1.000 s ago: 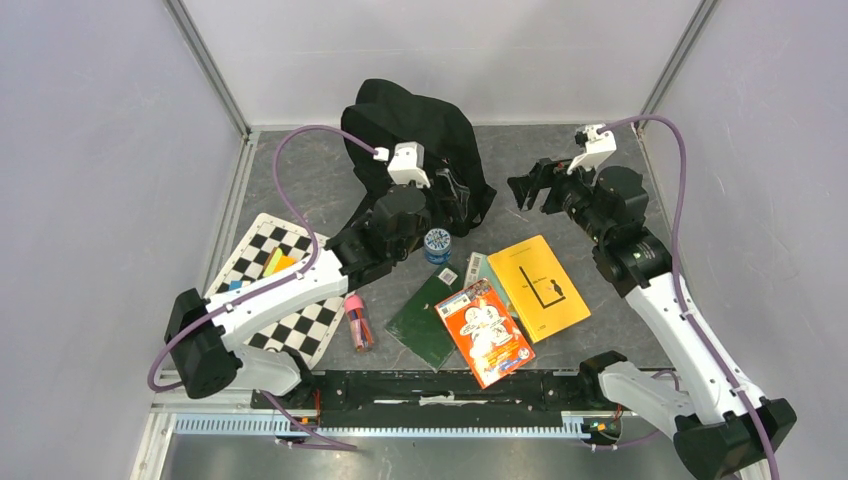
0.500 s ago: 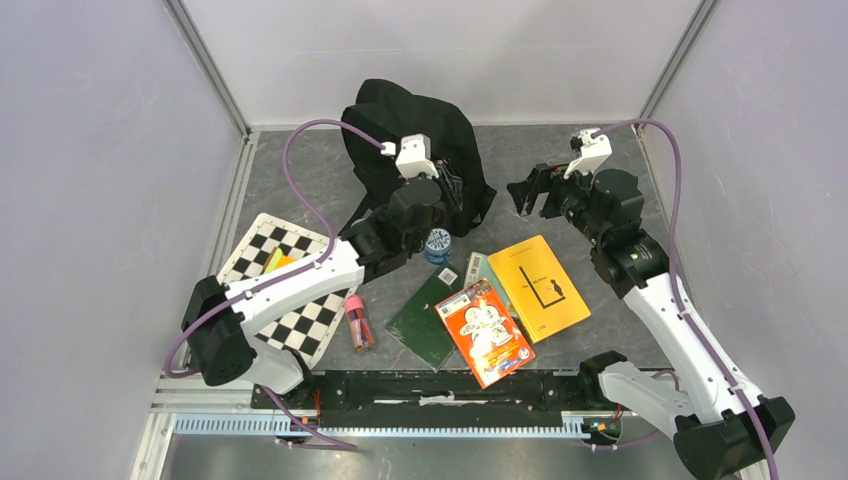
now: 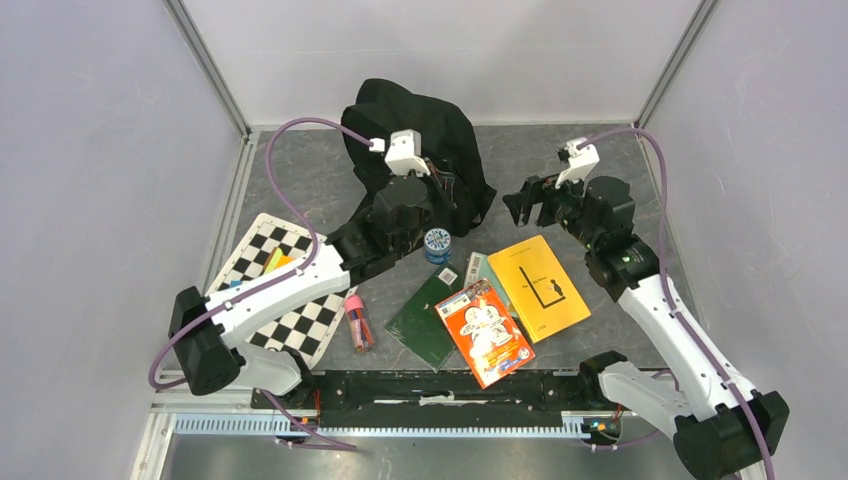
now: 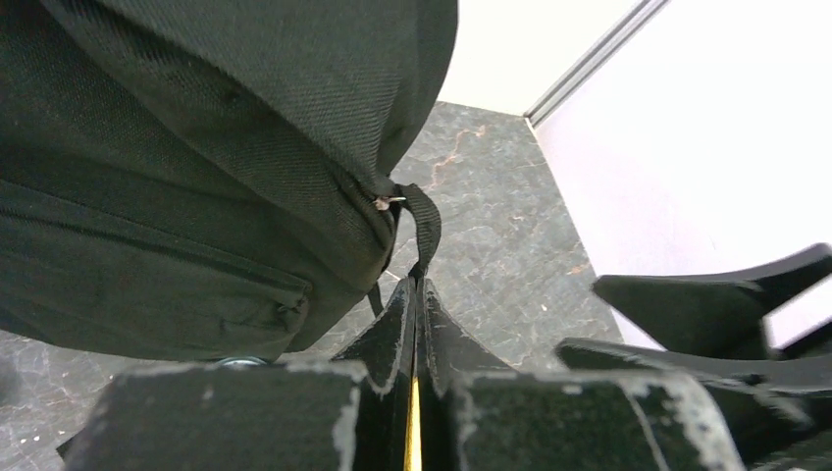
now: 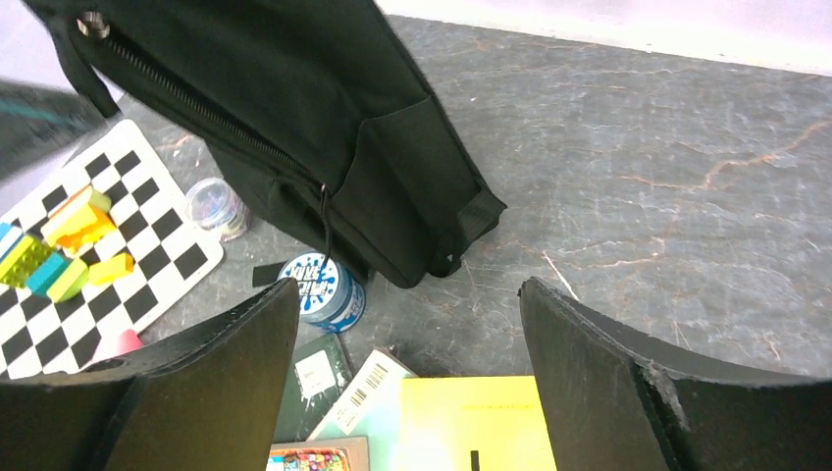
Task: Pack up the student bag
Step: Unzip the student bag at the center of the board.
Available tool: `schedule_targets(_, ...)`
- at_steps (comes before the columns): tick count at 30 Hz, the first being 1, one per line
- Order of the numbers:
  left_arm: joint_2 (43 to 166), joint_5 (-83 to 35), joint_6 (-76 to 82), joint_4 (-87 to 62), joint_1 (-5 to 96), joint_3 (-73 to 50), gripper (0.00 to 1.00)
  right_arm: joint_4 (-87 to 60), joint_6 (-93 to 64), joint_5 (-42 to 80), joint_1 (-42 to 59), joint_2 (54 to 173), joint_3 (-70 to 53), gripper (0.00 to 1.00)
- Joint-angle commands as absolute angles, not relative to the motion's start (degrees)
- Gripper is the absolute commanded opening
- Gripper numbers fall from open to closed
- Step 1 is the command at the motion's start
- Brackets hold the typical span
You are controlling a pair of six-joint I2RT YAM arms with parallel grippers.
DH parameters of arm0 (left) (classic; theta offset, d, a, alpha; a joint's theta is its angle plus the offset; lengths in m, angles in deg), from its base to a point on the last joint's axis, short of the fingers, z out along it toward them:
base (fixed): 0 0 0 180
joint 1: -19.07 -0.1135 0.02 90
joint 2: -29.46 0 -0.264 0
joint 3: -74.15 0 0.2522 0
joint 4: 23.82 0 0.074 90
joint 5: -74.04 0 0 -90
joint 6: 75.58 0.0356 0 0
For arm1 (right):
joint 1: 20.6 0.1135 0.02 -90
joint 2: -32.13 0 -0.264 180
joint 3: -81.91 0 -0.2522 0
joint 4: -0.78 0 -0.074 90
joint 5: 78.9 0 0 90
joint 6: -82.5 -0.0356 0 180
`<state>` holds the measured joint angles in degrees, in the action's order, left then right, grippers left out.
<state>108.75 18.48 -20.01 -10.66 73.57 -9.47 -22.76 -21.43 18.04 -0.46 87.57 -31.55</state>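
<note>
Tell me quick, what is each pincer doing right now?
Left pincer: closed on the bag's zip tab.
Right pincer: open, holding nothing.

Student bag point(image 3: 420, 120) sits at the back of the surface point(image 3: 530, 150), left gripper point(image 3: 442, 188) against its front face, right gripper point(image 3: 522, 198) apart from it with jaws spread, yellow book point(image 3: 540, 285) lying flat nearby.
</note>
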Motion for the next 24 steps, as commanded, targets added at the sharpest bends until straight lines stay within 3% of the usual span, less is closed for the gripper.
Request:
schedule_targets(1,105.77,14.86,-17.50,-13.03,73.78,-9.95,0.02,-11.75,-15.85,25.99,-0.27,86.93,-36.07,0.88)
schedule_targets(16,103.63,11.64,-22.58,-14.34,72.16,-10.18,0.02,21.95,-4.76,27.36,8.70,94.25,-44.75,0.90)
schedule_targets(24,102.27,12.41,-24.46,-16.25,70.17,-8.82,0.02,28.87,-0.41,29.55,10.18,100.76,-42.14,0.90)
